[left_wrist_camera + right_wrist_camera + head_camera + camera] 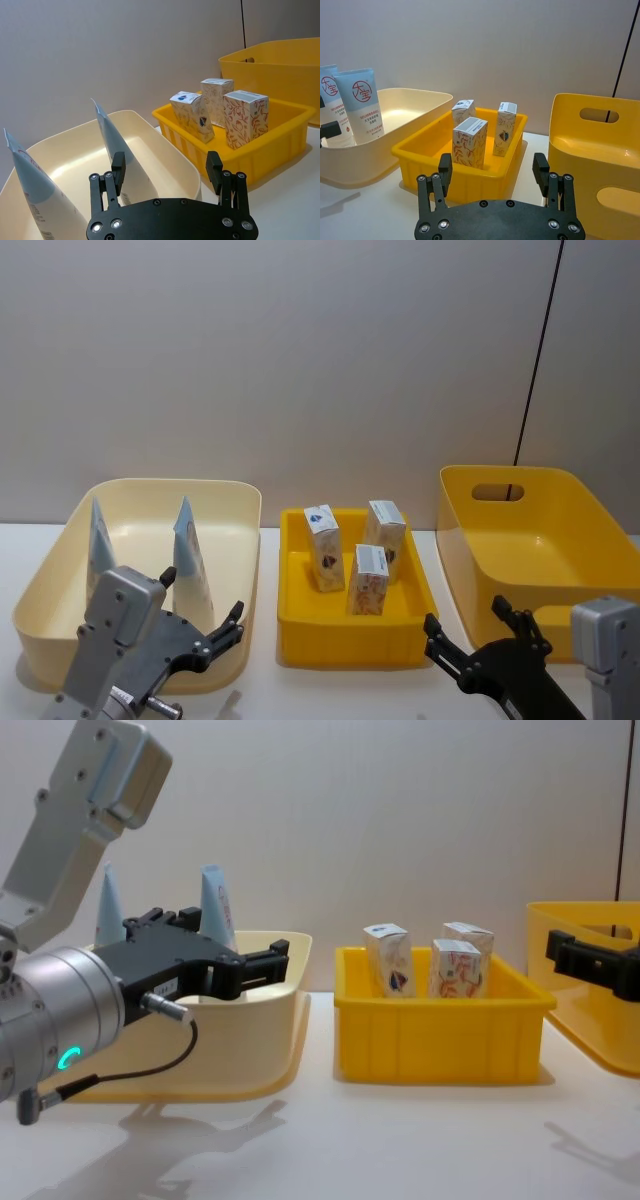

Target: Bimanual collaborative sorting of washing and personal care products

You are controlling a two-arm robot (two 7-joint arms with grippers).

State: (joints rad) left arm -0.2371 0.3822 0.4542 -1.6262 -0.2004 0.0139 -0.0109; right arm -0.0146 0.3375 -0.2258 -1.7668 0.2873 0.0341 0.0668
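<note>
Standing, two tubes [100, 548] [189, 545] in cream bin [170, 484] — three cartons [324, 548] [385, 529] [368, 581] in yellow tray [350, 623]

Level: bright and even in every view.
Source: diffuse light from overhead; the grey wall [300, 360] is lit uniformly.
Shadows: soft, pale patches on the white table [400, 1150] in front of the cream bin [260, 1045].
Glare: a mild sheen on the deep yellow bin [545, 550] floor.

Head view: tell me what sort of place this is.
Probably a robot test bench: bare grey wall, white table, and a cream bin, yellow tray and yellow bin lined up in a row.
</note>
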